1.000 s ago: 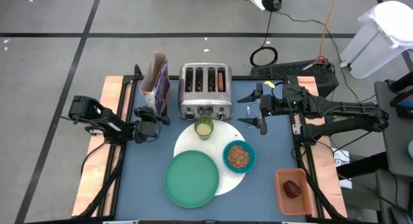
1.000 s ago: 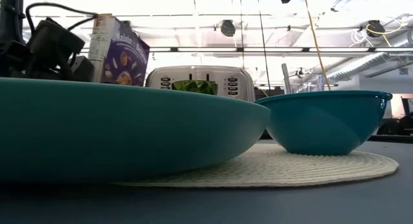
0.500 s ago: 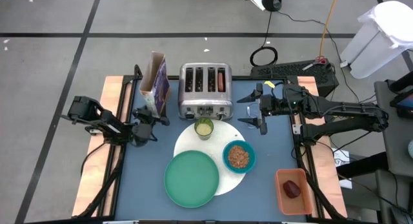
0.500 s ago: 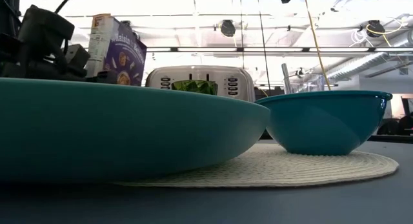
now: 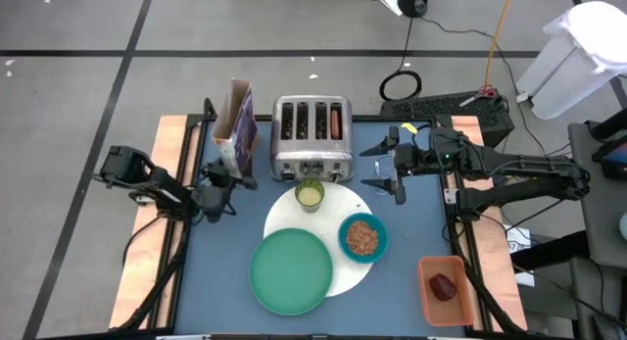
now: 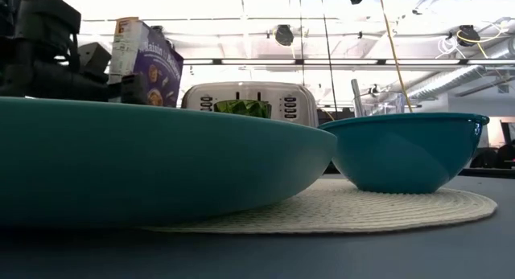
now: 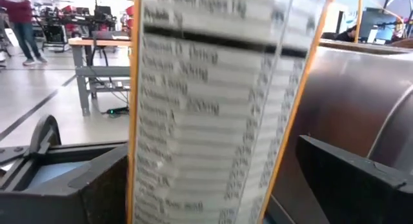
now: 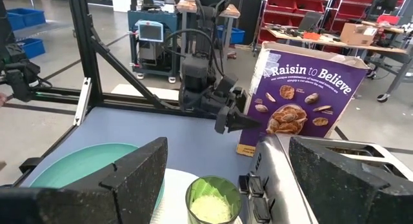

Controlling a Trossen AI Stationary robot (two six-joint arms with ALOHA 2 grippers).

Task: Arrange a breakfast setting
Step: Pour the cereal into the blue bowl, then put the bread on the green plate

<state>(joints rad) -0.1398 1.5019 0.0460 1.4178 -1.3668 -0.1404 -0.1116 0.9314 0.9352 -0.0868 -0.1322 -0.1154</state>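
While my left gripper [image 5: 227, 176] stands wide open, the tall purple cereal box [image 5: 239, 126] rises upright straight ahead, narrow side facing me. My right gripper [image 5: 376, 175], also open, waits farther off beyond the silver four-slot toaster [image 5: 312, 138].

disc [image 5: 345, 273] mid-table, near front edge | plate [image 5: 290, 271], bowl [image 5: 362, 237], cup [image 5: 310, 194] on disc | toaster [image 5: 312, 137] at back edge, behind cup | cereal box [image 5: 237, 124] left of toaster | my left claw [image 5: 217, 186] at the box | my right claw [image 5: 385, 170] right of toaster | fruit [image 5: 444, 286] in tray [image 5: 428, 288], front-right corner

Purple cereal box [image 5: 239, 127] upright beside silver toaster [image 5: 312, 138], orange tray [image 5: 446, 290] at table corner
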